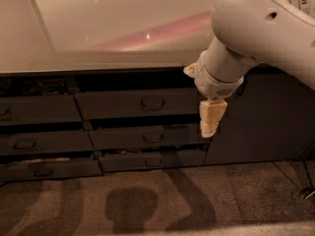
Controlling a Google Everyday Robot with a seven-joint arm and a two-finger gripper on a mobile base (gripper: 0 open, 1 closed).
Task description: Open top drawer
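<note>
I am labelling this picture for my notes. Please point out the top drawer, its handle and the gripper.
top drawer [110,104], camera view, flat front left of its handle.
handle [152,102], camera view, middle of the dark loop.
gripper [208,129], camera view, pale lower end, hanging by the drawer's right edge.

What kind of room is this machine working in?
Probably a kitchen or office break area: a pale countertop runs above banks of dark drawers, including the top drawer, beside a plain cabinet door. The gripper hangs in front of the drawers' right edge.
</note>
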